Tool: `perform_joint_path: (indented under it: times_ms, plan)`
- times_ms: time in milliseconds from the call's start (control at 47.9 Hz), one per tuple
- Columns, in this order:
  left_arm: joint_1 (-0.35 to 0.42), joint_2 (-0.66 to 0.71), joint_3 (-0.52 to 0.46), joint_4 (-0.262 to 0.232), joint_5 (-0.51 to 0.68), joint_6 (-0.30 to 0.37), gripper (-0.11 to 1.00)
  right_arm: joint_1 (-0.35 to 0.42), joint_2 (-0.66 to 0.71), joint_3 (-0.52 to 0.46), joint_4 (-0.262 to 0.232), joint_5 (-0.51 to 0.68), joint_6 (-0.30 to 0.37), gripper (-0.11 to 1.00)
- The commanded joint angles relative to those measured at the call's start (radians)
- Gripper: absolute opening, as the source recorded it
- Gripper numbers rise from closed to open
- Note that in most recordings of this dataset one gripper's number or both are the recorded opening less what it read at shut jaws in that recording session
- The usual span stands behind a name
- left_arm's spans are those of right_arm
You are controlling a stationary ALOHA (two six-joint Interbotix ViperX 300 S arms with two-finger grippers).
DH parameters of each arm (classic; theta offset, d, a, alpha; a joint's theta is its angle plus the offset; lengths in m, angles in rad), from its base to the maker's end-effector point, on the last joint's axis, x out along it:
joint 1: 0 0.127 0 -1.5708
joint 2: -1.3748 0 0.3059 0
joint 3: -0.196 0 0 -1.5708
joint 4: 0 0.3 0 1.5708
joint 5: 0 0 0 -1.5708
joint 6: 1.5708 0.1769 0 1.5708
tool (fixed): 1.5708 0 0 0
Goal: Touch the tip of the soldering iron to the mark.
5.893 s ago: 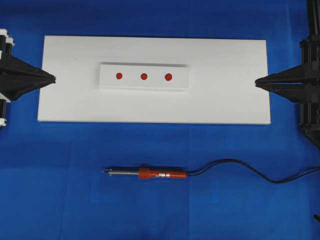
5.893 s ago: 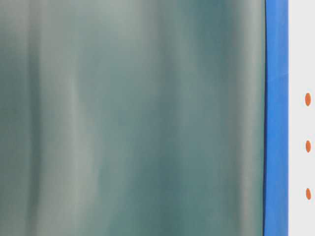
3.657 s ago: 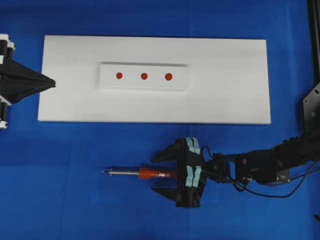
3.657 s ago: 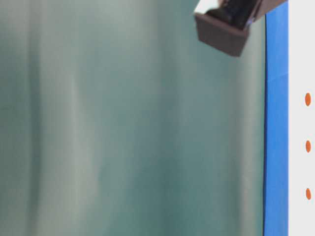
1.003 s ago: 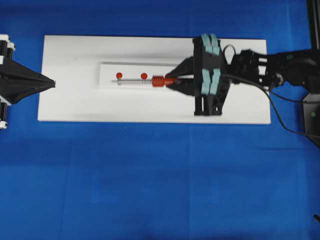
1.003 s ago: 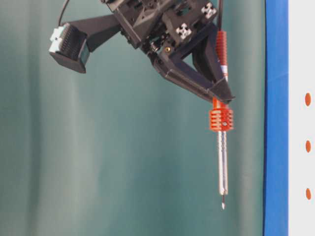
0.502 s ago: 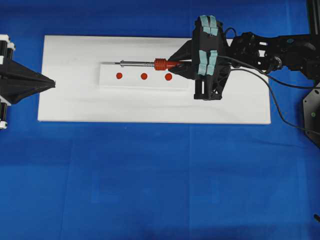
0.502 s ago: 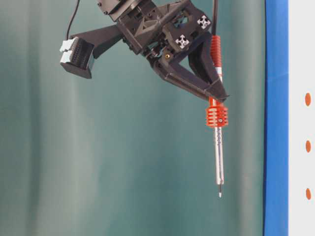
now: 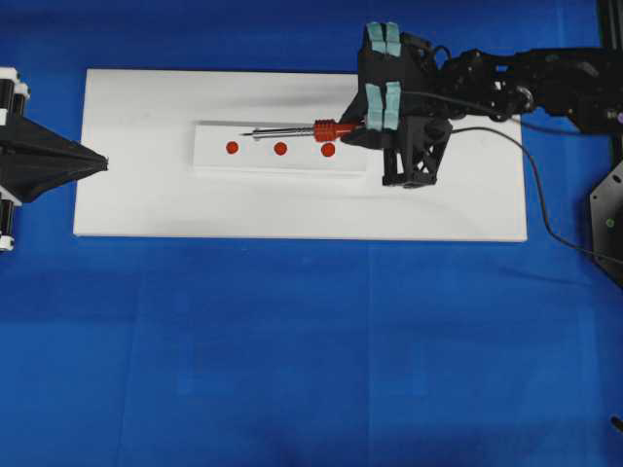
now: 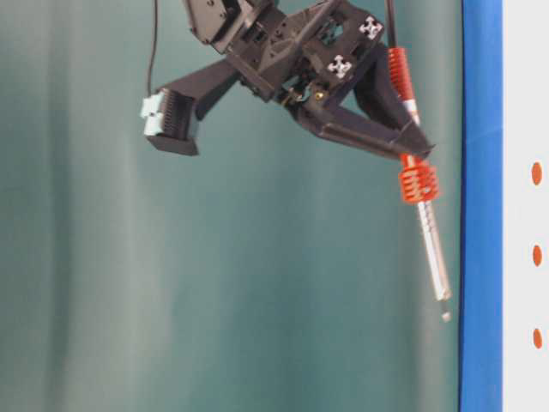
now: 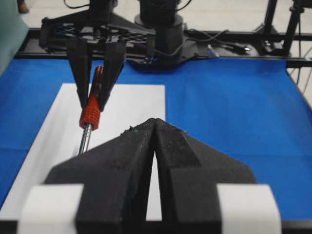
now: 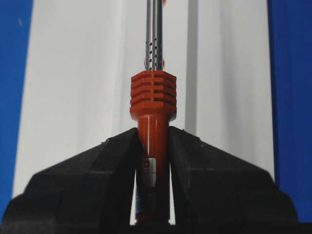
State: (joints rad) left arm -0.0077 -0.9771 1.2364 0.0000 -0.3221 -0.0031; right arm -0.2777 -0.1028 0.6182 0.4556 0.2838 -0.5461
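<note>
My right gripper (image 9: pixel 356 130) is shut on the orange-red handle of the soldering iron (image 9: pixel 331 127), seen close up in the right wrist view as the soldering iron (image 12: pixel 152 97) clamped between the fingers (image 12: pixel 195 165). Its silver shaft slants down to the left, and the tip (image 9: pixel 241 134) hangs just behind the left red mark (image 9: pixel 232 148). In the table-level view the tip (image 10: pixel 445 317) is still off the white surface, near the level of that mark (image 10: pixel 537 338). My left gripper (image 9: pixel 103 159) rests shut and empty at the board's left edge.
Three red marks sit in a row on a raised white strip (image 9: pixel 282 165) on the white board (image 9: pixel 438 204), which lies on a blue cloth. The middle mark (image 9: pixel 280 149) and right mark (image 9: pixel 328 150) lie under the iron. The black cord (image 9: pixel 545 219) trails off right.
The right gripper has tilted the iron so its tip points down toward the board. The tip has come closer to the strip and to the left mark. The left arm has not moved.
</note>
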Motion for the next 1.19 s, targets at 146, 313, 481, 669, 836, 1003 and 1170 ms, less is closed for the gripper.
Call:
perform_joint_path:
  times_ms: [146,313,481,669,836,1003,1170]
  plan:
    - [-0.002,0.003,-0.011,0.003,-0.011,-0.002,0.0,-0.02,-0.008,-0.028,-0.038,0.067,0.005,0.06]
    - [-0.002,0.003,-0.011,0.003,-0.009,-0.002,0.0,-0.018,-0.008,-0.026,-0.04,0.081,0.005,0.06]
    - [-0.002,0.003,-0.011,0.002,-0.011,-0.002,0.0,-0.018,-0.008,-0.028,-0.04,0.077,0.005,0.06]
    - [-0.002,0.003,-0.011,0.003,-0.011,-0.002,0.0,-0.02,-0.008,-0.028,-0.038,0.077,0.005,0.06]
    - [-0.002,0.003,-0.011,0.003,-0.012,-0.002,0.0,-0.018,-0.008,-0.028,-0.038,0.077,0.005,0.06]
    - [-0.002,0.003,-0.011,0.002,-0.011,-0.002,0.0,-0.018,-0.008,-0.028,-0.04,0.069,0.005,0.06]
    - [-0.002,0.003,-0.011,0.003,-0.012,-0.002,0.0,-0.018,-0.005,-0.028,-0.04,0.054,0.005,0.06]
